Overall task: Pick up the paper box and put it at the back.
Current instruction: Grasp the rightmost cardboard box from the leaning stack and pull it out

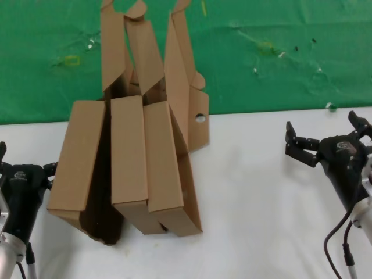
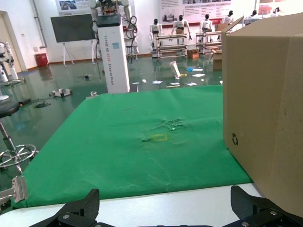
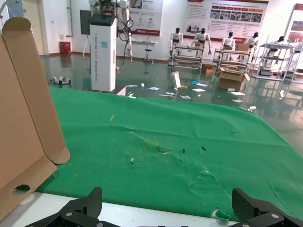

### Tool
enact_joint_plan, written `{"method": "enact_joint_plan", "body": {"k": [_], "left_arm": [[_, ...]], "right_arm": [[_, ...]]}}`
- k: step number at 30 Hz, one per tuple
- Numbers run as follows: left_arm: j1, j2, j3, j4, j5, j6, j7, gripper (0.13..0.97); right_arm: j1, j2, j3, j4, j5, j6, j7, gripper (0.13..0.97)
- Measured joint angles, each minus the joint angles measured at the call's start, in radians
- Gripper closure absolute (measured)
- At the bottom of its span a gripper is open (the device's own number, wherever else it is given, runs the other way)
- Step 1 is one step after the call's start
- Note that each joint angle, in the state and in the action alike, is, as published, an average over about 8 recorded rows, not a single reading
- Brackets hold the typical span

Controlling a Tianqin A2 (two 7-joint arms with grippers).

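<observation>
Flanking three paper boxes (image 1: 133, 157) overhead, both open: left hand (image 2: 165, 215), right hand (image 3: 165, 213); recycling mark only wrist-visible.

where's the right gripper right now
In the head view the right gripper sits open over the white table at the robot's right edge, well apart from the three cardboard boxes, just in front of the green cloth.

3 boxes (image 1: 131, 157): matt brown corrugated cardboard. Backdrop (image 1: 279, 52): green cloth, wrinkled, scuffed. Tabletop (image 1: 261, 197): smooth white.
</observation>
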Motion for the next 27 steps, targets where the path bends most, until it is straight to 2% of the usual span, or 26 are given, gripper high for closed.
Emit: {"method": "enact_joint_plan", "body": {"k": [11, 16, 23, 27], "left_arm": [[0.0, 0.0, 0.0, 0.0, 0.0, 0.0, 0.0, 0.132], [0.0, 0.0, 0.0, 0.0, 0.0, 0.0, 0.0, 0.158], [0.0, 0.0, 0.0, 0.0, 0.0, 0.0, 0.0, 0.173], [0.0, 0.0, 0.0, 0.0, 0.0, 0.0, 0.0, 0.23]], "right_arm": [[0.0, 0.0, 0.0, 0.0, 0.0, 0.0, 0.0, 0.129], [-0.015, -0.005, 0.02, 0.022, 0.005, -0.018, -0.011, 0.129], [-0.101, -0.003, 0.116, 0.167, 0.042, -0.107, -0.051, 0.129], [-0.162, 0.046, 0.147, 0.273, 0.042, -0.12, -0.043, 0.129]]}}
